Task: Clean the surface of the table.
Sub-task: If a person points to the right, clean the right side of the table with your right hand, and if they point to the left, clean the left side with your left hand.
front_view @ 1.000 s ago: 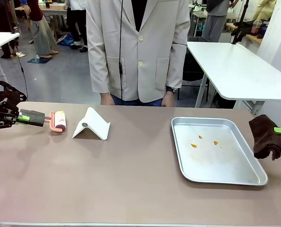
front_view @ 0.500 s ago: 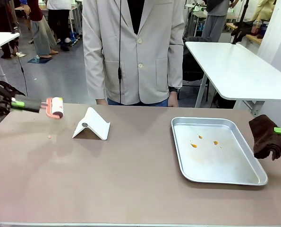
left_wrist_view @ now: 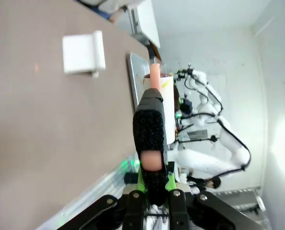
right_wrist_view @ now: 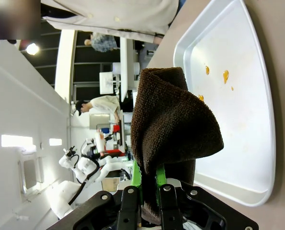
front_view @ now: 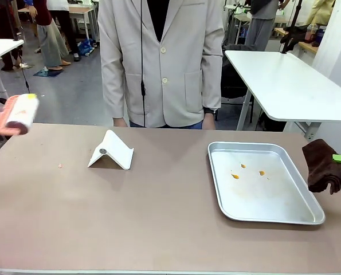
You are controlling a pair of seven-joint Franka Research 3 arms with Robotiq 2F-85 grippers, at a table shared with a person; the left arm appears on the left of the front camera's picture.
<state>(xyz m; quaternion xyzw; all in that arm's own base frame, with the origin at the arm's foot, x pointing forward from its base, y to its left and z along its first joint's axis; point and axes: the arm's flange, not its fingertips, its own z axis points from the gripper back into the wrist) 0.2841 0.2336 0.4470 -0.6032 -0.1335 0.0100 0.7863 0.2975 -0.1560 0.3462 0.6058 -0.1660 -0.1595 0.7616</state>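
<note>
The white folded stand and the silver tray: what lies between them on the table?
Nothing. In the front view, the stretch of table between the white stand and the tray is bare brown surface.

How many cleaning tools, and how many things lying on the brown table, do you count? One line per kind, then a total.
Cleaning tools: 2, the lint roller and the brown cloth.
Things on the table: 2, the white folded stand and the metal tray.
Total: 4.
</note>
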